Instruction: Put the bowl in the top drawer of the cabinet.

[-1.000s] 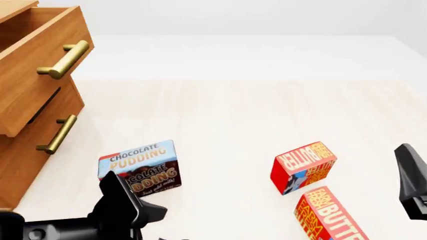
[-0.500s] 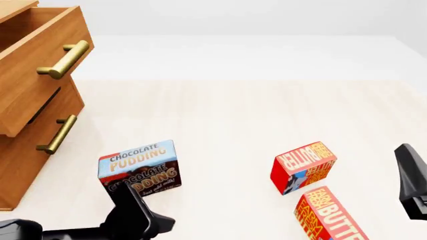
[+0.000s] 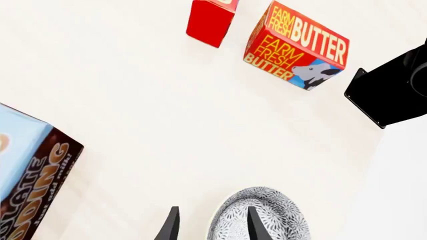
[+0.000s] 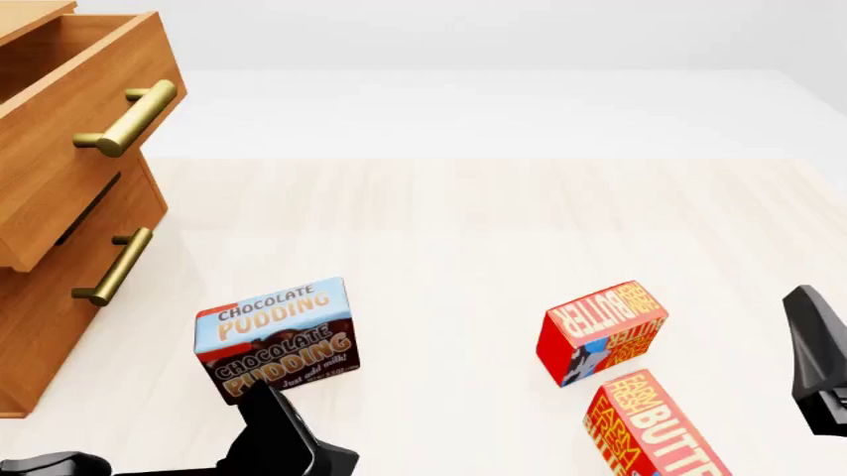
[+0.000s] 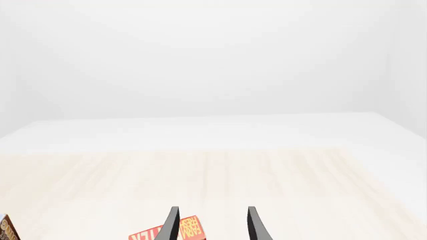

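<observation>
The grey-and-white speckled bowl (image 3: 277, 220) shows only in the left wrist view, lying on the pale table. My left gripper (image 3: 213, 227) is open over the bowl's rim, one fingertip (image 3: 256, 225) above its inside and the other outside it. The front view hides the bowl; the left arm (image 4: 281, 444) shows, low by the near edge. The wooden cabinet (image 4: 40, 327) stands at the far left, its top drawer (image 4: 73, 149) pulled out, brass handle (image 4: 127, 118) facing the table. My right gripper (image 5: 213, 225) is open and holds nothing.
A chocolate pudding box (image 4: 276, 337) stands just beyond the left arm. Two red butter boxes (image 4: 602, 330) (image 4: 656, 426) lie at the right, near the right arm (image 4: 818, 362). The lower drawer's handle (image 4: 113, 266) sits under the open drawer.
The left arm has sunk lower and drawn back toward the near edge, uncovering the pudding box. The right arm and the boxes have not moved.
</observation>
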